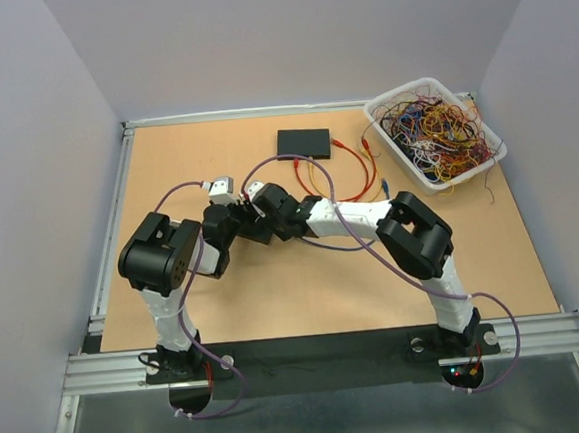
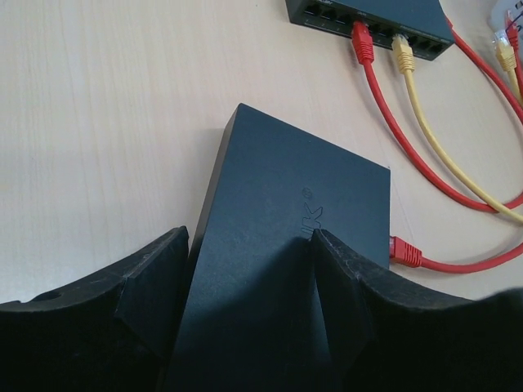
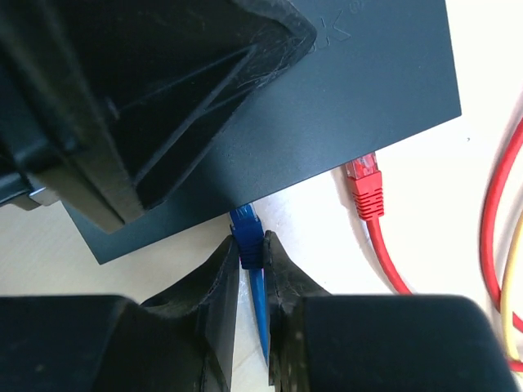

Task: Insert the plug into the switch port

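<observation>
Right wrist view shows the right gripper (image 3: 252,255) pinched on the blue plug (image 3: 247,233), whose tip touches the switch (image 3: 351,106) at its port edge, just beside the seated red plug (image 3: 364,186). The left gripper (image 2: 249,269) clamps the switch by its sides. Insertion seems underway; the next move calls for a straight, port-aligned push.

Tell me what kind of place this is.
Probably a robotics lab cell: plain walls boxing in a wooden tabletop, left arm and right arm mounted at an aluminium rail, a bin of tangled cables near a network switch.
</observation>
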### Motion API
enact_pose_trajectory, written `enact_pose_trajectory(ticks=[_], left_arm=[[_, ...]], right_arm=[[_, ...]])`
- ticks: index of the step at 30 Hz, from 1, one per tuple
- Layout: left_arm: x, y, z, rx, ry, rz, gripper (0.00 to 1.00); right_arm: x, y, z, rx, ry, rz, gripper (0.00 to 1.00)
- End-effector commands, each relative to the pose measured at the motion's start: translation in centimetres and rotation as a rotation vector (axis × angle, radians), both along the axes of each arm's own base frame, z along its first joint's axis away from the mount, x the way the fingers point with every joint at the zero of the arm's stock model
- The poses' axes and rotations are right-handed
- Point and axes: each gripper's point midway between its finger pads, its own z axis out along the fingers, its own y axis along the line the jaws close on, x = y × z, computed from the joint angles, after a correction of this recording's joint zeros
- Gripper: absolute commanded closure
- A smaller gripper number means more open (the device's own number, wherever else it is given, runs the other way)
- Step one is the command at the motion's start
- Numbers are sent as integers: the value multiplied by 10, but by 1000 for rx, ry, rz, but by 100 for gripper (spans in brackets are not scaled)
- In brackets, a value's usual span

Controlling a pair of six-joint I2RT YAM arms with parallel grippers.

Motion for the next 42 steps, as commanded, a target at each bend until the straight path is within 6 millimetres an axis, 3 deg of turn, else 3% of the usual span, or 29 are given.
enact_pose_trajectory(ticks=[1, 7, 11, 16, 19, 25, 27, 30, 32, 33, 34, 38, 42], left_arm=[[-95, -88, -39, -107, 277, -439, 29], [-94, -88, -40, -104, 280, -438, 30], [-94, -85, -37, -112, 273, -431, 30], [-88, -77, -28, -151, 251, -414, 29], [-83, -79, -25, -150, 247, -418, 29], [-74, -83, -26, -109, 261, -435, 28], [-67, -85, -26, -90, 269, -434, 28], [-56, -85, -21, -61, 273, -417, 27], [-41, -85, -7, -44, 241, -399, 25], [-41, -82, -12, -20, 280, -380, 23], [-25, -79, 0, -3, 254, -339, 22], [-3, -61, 0, 85, 306, -254, 16], [13, -31, 6, 132, 330, -157, 13]], right_arm=[[22, 138, 218, 801, -399, 226, 100], [15, 140, 183, 752, -333, 254, 100], [12, 128, 170, 741, -298, 206, 99], [4, 99, 150, 673, -280, 142, 84], [-3, 88, 135, 646, -256, 132, 83], [-11, 91, 133, 672, -185, 106, 80], [-8, 97, 133, 680, -176, 84, 73], [-6, 104, 134, 696, -165, 60, 72], [-4, 105, 137, 710, -165, 40, 71], [-2, 106, 139, 718, -169, 27, 70], [0, 106, 140, 729, -164, 4, 70], [9, 107, 140, 744, -166, -59, 70], [11, 107, 138, 760, -154, -100, 64]])
